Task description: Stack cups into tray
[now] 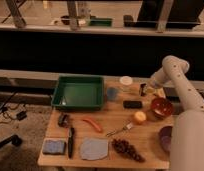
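The green tray (77, 93) sits at the table's back left with nothing in it. A grey-blue cup (112, 93) stands just right of the tray. A cream-white cup (126, 81) stands behind it near the back edge. My gripper (144, 90) is raised above the table's back right, a little right of both cups, and it is shut. A small dark shape sits at its tip; I cannot tell whether that is a cup or part of the gripper.
A red-orange bowl (161, 106), a dark purple bowl (165, 137), an orange ball (140, 117) and a black block (132, 104) lie on the right. A fork (120, 131), grapes (127, 149), grey-blue mat (94, 148), knife (70, 141) and sponge (54, 146) lie in front.
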Motion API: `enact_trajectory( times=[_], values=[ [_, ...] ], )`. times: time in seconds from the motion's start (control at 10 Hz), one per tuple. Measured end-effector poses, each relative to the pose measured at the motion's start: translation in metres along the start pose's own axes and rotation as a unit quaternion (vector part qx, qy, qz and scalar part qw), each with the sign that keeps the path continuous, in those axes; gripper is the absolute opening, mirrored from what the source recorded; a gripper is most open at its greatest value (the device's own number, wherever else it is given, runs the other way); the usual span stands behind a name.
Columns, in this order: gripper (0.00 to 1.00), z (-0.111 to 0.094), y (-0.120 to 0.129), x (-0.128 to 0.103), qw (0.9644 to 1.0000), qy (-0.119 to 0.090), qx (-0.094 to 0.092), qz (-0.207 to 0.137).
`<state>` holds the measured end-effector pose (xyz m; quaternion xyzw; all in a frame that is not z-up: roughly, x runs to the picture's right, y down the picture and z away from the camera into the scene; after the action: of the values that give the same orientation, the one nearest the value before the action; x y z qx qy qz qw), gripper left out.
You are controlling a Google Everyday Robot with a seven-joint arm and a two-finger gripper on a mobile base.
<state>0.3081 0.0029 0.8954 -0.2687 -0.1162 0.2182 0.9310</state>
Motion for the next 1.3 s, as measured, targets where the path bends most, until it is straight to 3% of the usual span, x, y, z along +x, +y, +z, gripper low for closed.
enact_trajectory(
  times=[0.3, 0.6, 0.9, 1.3],
  values=[
    [0.13, -0.043, 0.014, -0.012, 0.9991, -0.031, 0.018, -0.024],
    [0.13, -0.073, 0.030, -0.036, 0.9959, -0.057, 0.033, -0.062],
    [0.13, -0.093, 0.048, -0.070, 0.9894, -0.089, 0.040, -0.108],
    [0.13, -0.102, 0.073, -0.108, 0.9793, -0.117, 0.038, -0.160]
  ],
)
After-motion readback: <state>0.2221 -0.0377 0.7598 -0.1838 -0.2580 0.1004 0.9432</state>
